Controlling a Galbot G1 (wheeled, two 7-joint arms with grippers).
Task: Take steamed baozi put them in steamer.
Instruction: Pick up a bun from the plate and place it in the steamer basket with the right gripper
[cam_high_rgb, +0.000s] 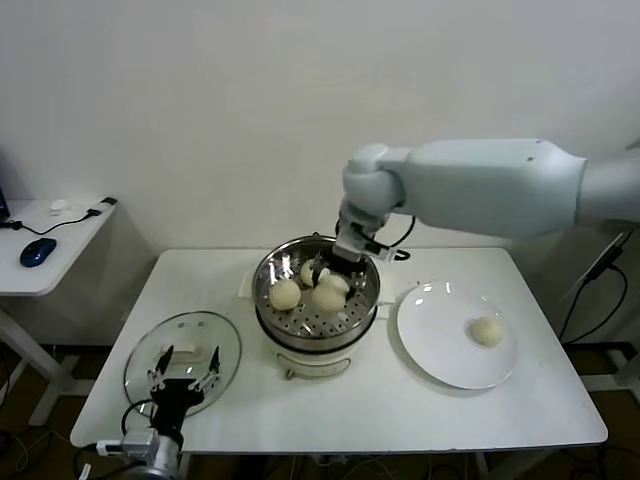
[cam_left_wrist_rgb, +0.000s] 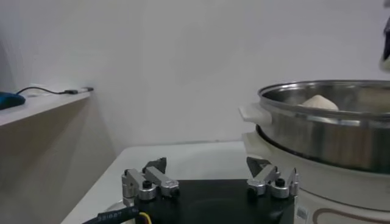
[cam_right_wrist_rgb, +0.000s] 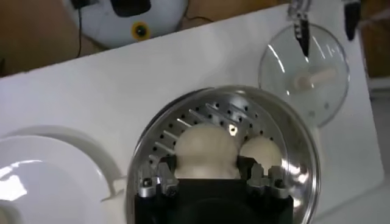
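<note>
The steel steamer (cam_high_rgb: 262, 303) stands mid-table on its white base. My right gripper (cam_high_rgb: 335, 272) reaches down into it, shut on a pale baozi (cam_high_rgb: 331, 291) that is still above the perforated tray. In the right wrist view the fingers (cam_right_wrist_rgb: 163, 173) press both sides of that baozi (cam_right_wrist_rgb: 206, 146), with another baozi (cam_right_wrist_rgb: 263, 151) beside it. Two more baozi (cam_high_rgb: 285, 294) (cam_high_rgb: 308, 270) lie in the steamer. One baozi (cam_high_rgb: 487, 331) sits on the white plate (cam_high_rgb: 440, 345). My left gripper (cam_high_rgb: 185, 381) is open and empty at the table's front left.
The round glass lid (cam_high_rgb: 218, 340) with a white handle lies flat under the left gripper, left of the steamer. The steamer wall (cam_left_wrist_rgb: 329, 137) rises close to the left gripper (cam_left_wrist_rgb: 210, 165). A side desk (cam_high_rgb: 55, 240) with a blue mouse stands far left.
</note>
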